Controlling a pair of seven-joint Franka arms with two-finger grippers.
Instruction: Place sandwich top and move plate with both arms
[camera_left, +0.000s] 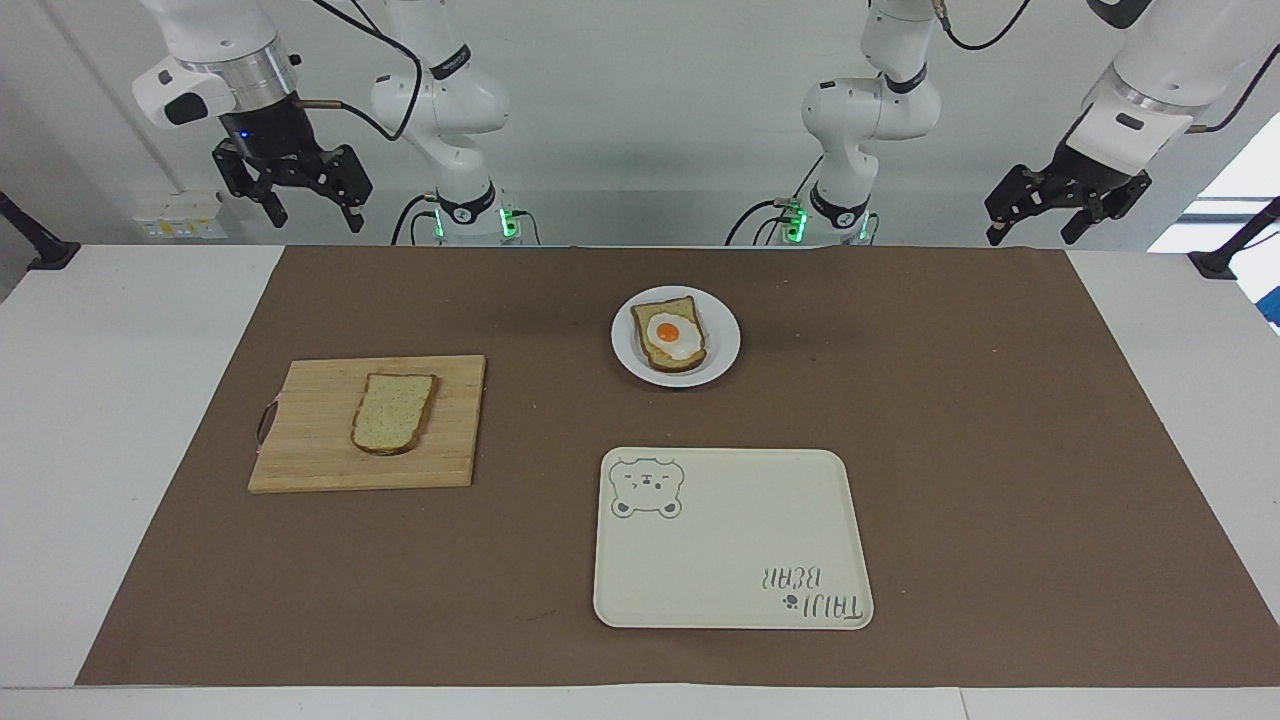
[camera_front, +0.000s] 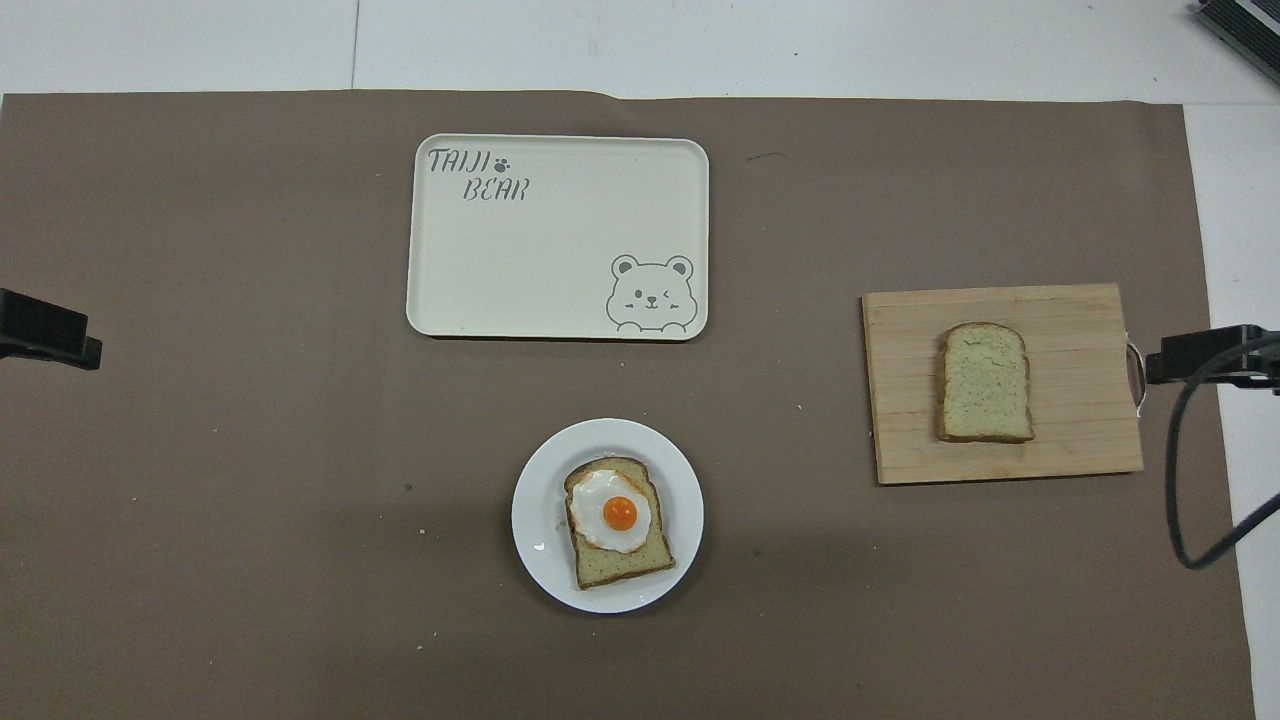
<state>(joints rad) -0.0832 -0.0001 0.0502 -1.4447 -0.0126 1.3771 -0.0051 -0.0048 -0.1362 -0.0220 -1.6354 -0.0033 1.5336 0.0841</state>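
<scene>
Wooden cutting board (camera_left: 366, 424) carries the sandwich top (camera_left: 393, 412), lying flat toward my right arm's end. White plate (camera_left: 722, 345) with the egg-topped slice (camera_left: 670, 334) sits nearer my bases than the cream tray (camera_left: 732, 538). My right gripper (camera_left: 308, 199) and left gripper (camera_left: 1036, 222) hang raised, jaws spread, holding nothing.

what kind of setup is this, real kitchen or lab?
Most likely a robotics lab staged as a kitchen task: two arms mounted at a table edge, a brown mat covering it, and food props laid out, a plate with egg toast and a tray.
</scene>
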